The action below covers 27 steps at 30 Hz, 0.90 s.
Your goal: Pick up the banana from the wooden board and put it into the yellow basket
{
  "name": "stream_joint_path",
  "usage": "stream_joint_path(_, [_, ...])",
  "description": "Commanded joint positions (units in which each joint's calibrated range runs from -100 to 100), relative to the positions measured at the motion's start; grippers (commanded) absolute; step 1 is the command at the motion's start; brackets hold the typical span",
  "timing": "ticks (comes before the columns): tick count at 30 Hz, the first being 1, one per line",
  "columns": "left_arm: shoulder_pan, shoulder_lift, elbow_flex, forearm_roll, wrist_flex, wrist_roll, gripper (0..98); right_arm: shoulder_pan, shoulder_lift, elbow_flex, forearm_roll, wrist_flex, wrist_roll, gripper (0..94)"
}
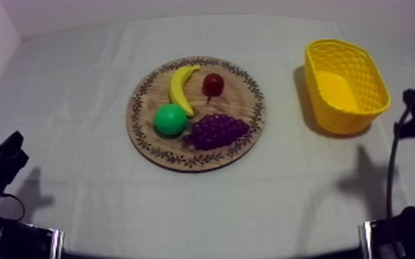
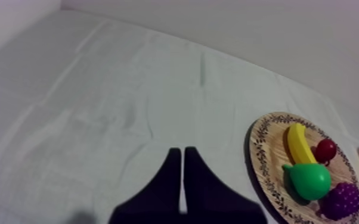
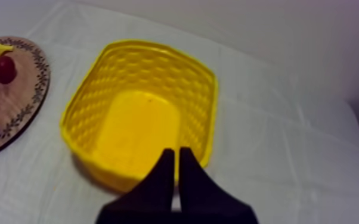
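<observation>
Wooden board [image 1: 241,96], one banana [image 1: 180,89], one basket [image 1: 365,83]

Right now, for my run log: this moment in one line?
banana: on wooden board | yellow basket: empty | left gripper: shut | right gripper: shut

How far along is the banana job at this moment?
Nothing looks done: the banana lies on the wooden board, and the yellow basket holds nothing. Nothing is in hand: the left gripper and right gripper are shut, empty. Remaining: grasping, carrying, dropping it in.
</observation>
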Motion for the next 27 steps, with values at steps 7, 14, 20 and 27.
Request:
stream_joint_path(7, [0.0,-0.03,0.03,-0.02,0.0,0.0,0.1,-3.04,25.59,-24.78,-2.82,-0.87,3.76,0.3])
stream_joint_path(14, [0.0,-0.03,0.03,-0.02,0.0,0.0,0.1,-10.49,38.08,-36.08,-1.46,-2.43,2.21,0.5])
stream_joint_path(20, [0.0,-0.03,0.03,-0.02,0.0,0.02,0.1,-17.09,45.21,-42.67,2.58,-1.72,-2.83,0.9])
stream_joint_path(27, [0.0,-0.03,0.03,-0.02,0.0,0.0,0.1,-24.37,49.75,-47.95,8.02,3.64,-10.59,1.3])
